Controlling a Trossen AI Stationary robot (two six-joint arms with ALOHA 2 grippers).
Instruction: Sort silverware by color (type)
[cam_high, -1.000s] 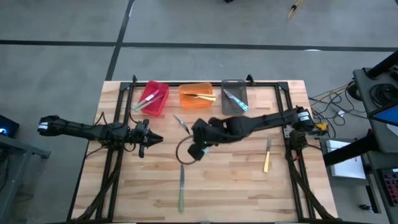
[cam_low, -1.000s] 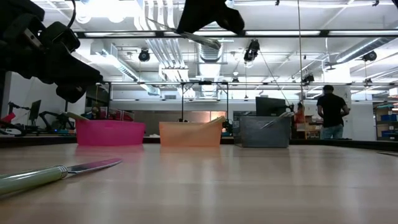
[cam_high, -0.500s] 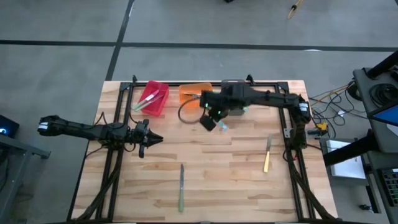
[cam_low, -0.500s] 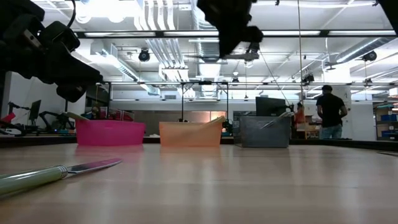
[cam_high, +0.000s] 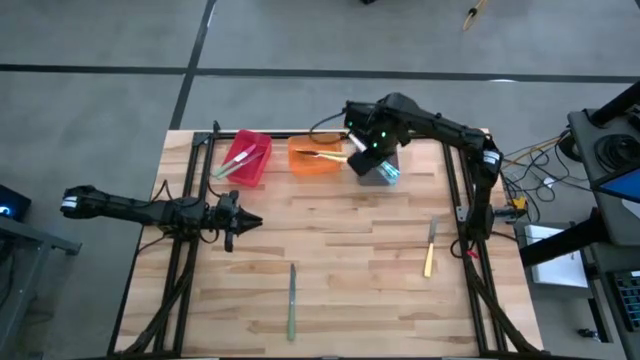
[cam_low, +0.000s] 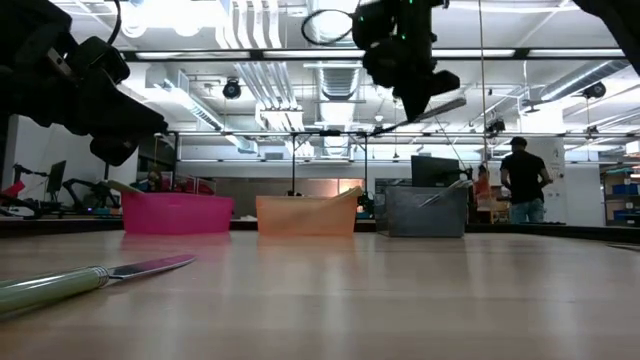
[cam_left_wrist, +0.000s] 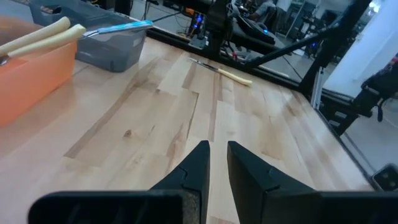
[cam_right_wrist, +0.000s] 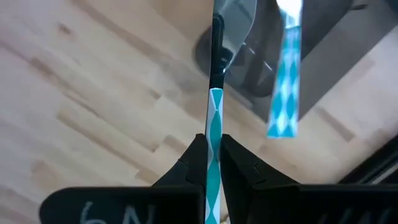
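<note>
My right gripper (cam_right_wrist: 213, 140) hangs high above the grey bin (cam_right_wrist: 323, 56) at the table's far edge, shut on a light-blue-handled utensil (cam_right_wrist: 214, 112). In the low view that utensil (cam_low: 435, 110) slants below the gripper (cam_low: 415, 75). Another blue-handled utensil (cam_right_wrist: 284, 81) lies in the grey bin. A green-handled knife (cam_high: 292, 300) lies flat near the table's near edge. A pale-yellow-handled one (cam_high: 429, 250) lies toward the right. My left gripper (cam_high: 240, 222) waits at the table's left, shut on nothing. My right gripper pinches the blue patterned handle (cam_right_wrist: 213, 163) between its two fingers and comes at it from above. The fingers lie along the handle. The metal head (cam_right_wrist: 233, 18) sticks out past the fingertips, edge-on. The utensil is lifted clear, slanting over the grey bin.
A red bin (cam_high: 245, 158) with green-handled utensils, an orange bin (cam_high: 315, 155) with yellow-handled ones and the grey bin (cam_high: 372, 180) stand in a row along the far edge. A dark frame (cam_high: 190, 250) borders the table. A person (cam_low: 522, 180) stands far behind.
My right gripper has carried the blue-handled utensil from above the table's middle up and toward the far edge, turning on the way, and is now over the grey bin. It has stayed shut on the handle.
</note>
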